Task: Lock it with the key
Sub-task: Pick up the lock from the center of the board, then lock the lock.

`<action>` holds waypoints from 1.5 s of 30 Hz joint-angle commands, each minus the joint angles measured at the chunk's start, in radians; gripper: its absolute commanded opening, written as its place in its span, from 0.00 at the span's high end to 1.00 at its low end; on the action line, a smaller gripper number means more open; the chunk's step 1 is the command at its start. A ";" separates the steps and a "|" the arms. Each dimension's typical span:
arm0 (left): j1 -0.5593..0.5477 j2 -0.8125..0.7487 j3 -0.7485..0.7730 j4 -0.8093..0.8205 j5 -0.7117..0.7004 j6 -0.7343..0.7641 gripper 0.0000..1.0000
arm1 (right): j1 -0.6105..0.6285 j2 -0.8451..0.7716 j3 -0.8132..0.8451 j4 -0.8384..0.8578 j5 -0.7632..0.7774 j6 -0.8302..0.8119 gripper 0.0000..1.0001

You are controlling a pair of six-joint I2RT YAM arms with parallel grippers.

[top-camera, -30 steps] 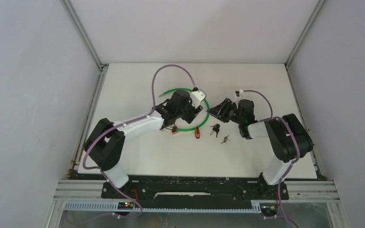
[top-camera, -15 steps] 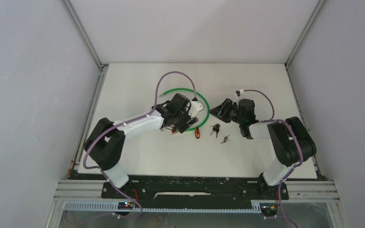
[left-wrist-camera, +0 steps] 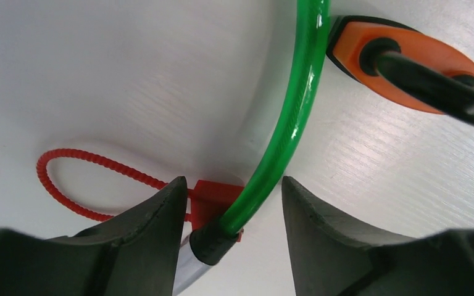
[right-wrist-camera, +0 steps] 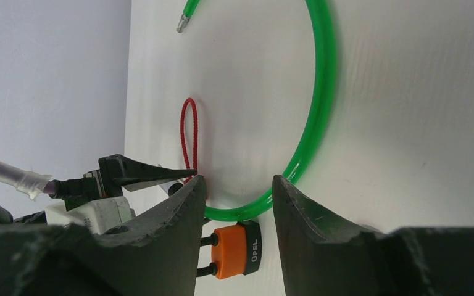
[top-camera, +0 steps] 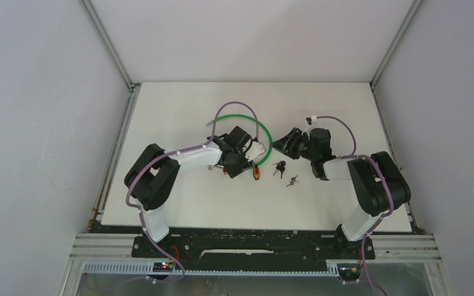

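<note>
Green cable (left-wrist-camera: 291, 117), orange padlock (left-wrist-camera: 416, 49) with black shackle, red twisted cord (left-wrist-camera: 117, 167), white table (left-wrist-camera: 129, 74).

Your orange padlock (top-camera: 257, 173) stands upright, black shackle showing, right beside the curve of the green cable (top-camera: 260, 125). The cable bends in an open loop, with its black-capped end by a red cord loop (left-wrist-camera: 80, 157). Small keys (top-camera: 279, 166) lie loose just right of the padlock.

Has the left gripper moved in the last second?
Yes. In the top view the left gripper has come toward the near table edge, closing on the green cable near the orange padlock, which has stayed put. Its open jaws now straddle the end of the green cable.
</note>
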 commanded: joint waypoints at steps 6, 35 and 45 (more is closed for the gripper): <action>-0.015 0.029 0.080 -0.003 -0.042 0.078 0.64 | -0.003 -0.013 0.033 0.012 -0.001 -0.021 0.53; 0.120 -0.486 -0.159 0.526 0.239 -0.206 1.00 | 0.010 -0.129 -0.198 0.496 0.086 -0.079 0.51; 0.125 -0.479 -0.155 0.534 0.606 -0.116 1.00 | 0.160 -0.132 -0.297 0.834 0.163 -0.351 0.44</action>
